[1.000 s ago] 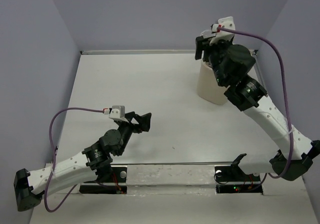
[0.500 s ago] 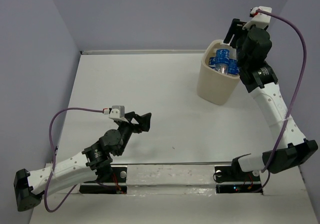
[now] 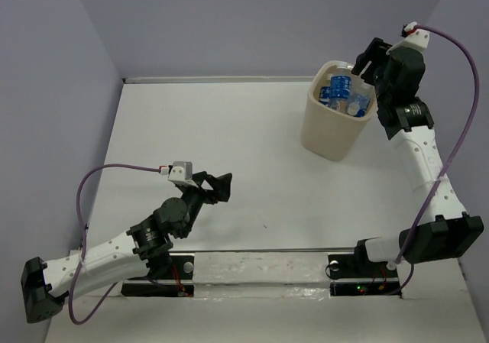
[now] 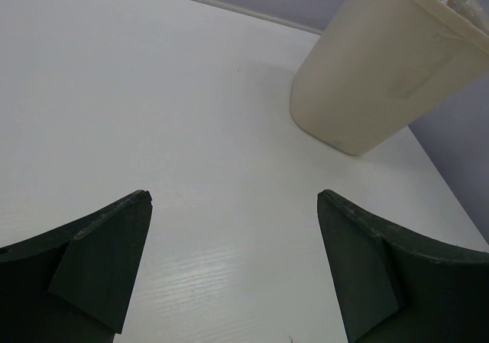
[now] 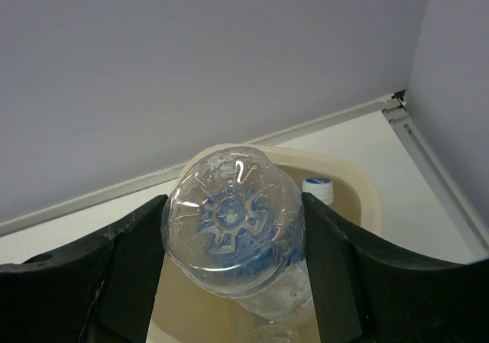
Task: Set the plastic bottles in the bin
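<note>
Inside, the bin (image 3: 328, 133) holds several plastic bottles (image 3: 336, 93) (one standing base-up).

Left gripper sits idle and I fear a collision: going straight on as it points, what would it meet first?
Probably the back wall, past the bin, which stands off to the right; depth is unclear.

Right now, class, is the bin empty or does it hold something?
It holds something. In the top view, clear bottles with blue labels sit inside the rim of the bin. How deep they pile, cannot tell.
</note>
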`<action>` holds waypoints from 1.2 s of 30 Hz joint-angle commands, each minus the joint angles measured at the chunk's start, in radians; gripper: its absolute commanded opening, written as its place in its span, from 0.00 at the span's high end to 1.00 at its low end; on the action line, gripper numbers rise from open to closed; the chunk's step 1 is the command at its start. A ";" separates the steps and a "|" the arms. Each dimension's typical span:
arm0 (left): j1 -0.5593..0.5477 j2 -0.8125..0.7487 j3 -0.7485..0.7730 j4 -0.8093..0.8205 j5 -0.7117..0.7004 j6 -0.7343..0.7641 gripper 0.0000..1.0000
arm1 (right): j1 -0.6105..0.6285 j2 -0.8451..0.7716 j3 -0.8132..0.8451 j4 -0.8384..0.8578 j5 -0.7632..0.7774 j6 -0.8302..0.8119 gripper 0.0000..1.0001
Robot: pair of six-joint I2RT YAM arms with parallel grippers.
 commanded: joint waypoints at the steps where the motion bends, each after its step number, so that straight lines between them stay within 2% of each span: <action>1: -0.001 -0.005 -0.009 0.058 -0.037 -0.005 0.01 | -0.097 0.034 -0.080 -0.024 -0.120 0.102 0.76; 4: -0.001 0.000 -0.007 0.059 -0.035 -0.006 0.01 | -0.135 0.084 -0.118 -0.024 -0.190 0.127 0.76; 9: -0.001 0.014 -0.004 0.059 -0.034 -0.006 0.01 | -0.135 0.135 -0.133 -0.018 -0.204 0.124 0.73; 13: -0.001 0.012 -0.004 0.059 -0.034 -0.006 0.01 | -0.135 0.172 -0.138 -0.011 -0.215 0.110 0.67; 16: -0.001 0.014 -0.004 0.061 -0.034 -0.008 0.01 | -0.135 0.190 -0.138 -0.010 -0.230 0.105 0.58; 17: -0.001 0.015 -0.004 0.061 -0.034 -0.008 0.01 | -0.135 0.187 -0.143 -0.003 -0.229 0.105 0.48; 18: -0.001 0.017 -0.004 0.062 -0.034 -0.008 0.01 | -0.135 0.175 -0.146 0.005 -0.232 0.104 0.42; 19: -0.001 0.018 -0.004 0.062 -0.038 -0.009 0.01 | -0.135 0.164 -0.150 0.017 -0.240 0.098 0.23; 20: -0.001 0.020 -0.004 0.062 -0.041 -0.011 0.01 | -0.135 0.154 -0.150 0.037 -0.252 0.093 0.13; 22: -0.001 0.023 -0.005 0.065 -0.043 -0.012 0.01 | -0.135 0.125 -0.135 0.048 -0.267 0.076 0.01; 29: -0.001 0.034 0.031 0.032 -0.051 -0.046 0.01 | -0.135 0.022 -0.100 0.103 -0.258 0.029 0.00; 36: -0.001 0.006 0.080 -0.034 -0.061 -0.091 0.01 | -0.135 -0.178 -0.239 0.209 -0.183 0.052 0.00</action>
